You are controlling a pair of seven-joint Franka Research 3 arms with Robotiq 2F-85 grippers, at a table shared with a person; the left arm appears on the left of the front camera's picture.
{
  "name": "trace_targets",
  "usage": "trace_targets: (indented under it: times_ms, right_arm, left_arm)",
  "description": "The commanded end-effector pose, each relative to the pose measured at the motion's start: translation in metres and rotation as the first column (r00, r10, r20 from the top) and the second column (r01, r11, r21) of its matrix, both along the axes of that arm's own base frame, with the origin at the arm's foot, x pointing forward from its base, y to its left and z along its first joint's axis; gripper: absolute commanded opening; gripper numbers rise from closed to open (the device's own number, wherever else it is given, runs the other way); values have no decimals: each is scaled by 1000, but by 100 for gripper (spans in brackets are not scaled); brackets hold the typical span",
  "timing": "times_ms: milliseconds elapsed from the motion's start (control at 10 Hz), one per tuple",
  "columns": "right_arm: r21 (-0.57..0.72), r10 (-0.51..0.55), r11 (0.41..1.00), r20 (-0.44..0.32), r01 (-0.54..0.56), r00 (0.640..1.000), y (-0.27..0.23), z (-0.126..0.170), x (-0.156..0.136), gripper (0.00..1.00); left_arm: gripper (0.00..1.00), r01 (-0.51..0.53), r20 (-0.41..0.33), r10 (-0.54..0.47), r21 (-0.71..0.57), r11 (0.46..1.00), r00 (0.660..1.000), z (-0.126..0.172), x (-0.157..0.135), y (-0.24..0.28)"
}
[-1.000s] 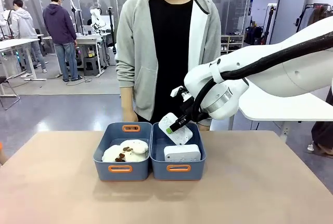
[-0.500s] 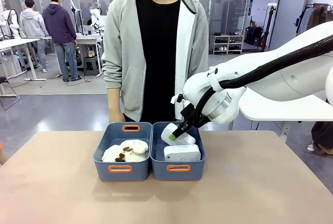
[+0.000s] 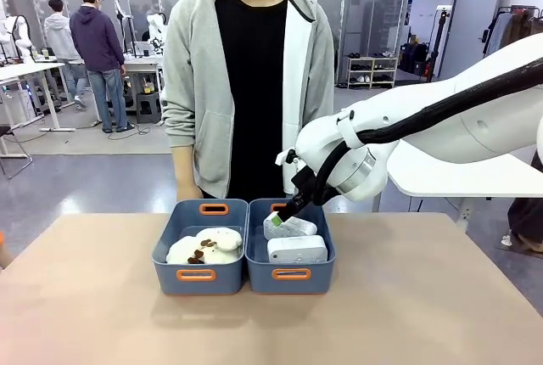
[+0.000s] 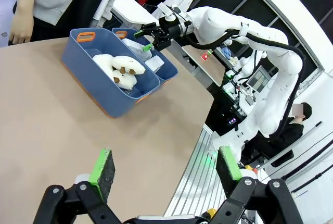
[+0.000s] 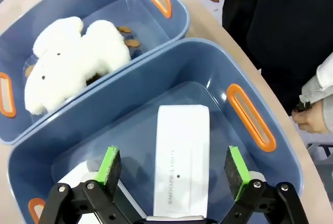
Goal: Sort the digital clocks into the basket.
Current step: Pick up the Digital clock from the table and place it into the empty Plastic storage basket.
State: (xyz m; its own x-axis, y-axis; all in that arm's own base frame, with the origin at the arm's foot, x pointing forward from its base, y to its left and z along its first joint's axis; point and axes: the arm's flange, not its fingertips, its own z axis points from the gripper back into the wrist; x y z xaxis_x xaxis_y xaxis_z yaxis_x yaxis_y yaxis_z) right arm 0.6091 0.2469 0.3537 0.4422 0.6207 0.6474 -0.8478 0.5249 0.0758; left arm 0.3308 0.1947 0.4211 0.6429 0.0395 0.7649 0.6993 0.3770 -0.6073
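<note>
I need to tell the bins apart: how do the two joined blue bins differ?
The right bin holds two white clocks, with the right pincer open over it. The left bin holds a fluffy plush toy. Both are slate blue with orange handle slots.

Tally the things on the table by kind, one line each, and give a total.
Digital clocks: 2, both in the right-hand bin
Plush toys: 1 fluffy white heap in the left-hand bin; whether it is more than one toy cannot be told
Slate-blue bins: 2, joined side by side
Total: 5
</note>
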Motion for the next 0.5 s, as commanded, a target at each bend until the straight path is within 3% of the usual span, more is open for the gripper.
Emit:
trace_targets:
  times_ms: [0, 400]
  right_arm:
    - [-11, -2, 1000, -3, 2, 1000, -3, -4, 1, 100]
    - [-11, -2, 1000, -3, 2, 1000, -3, -4, 1, 100]
  left_arm:
    - [100, -10, 5, 10, -9, 1000, 1000, 3, 0, 0]
    - [100, -10, 5, 10, -9, 1000, 1000, 3, 0, 0]
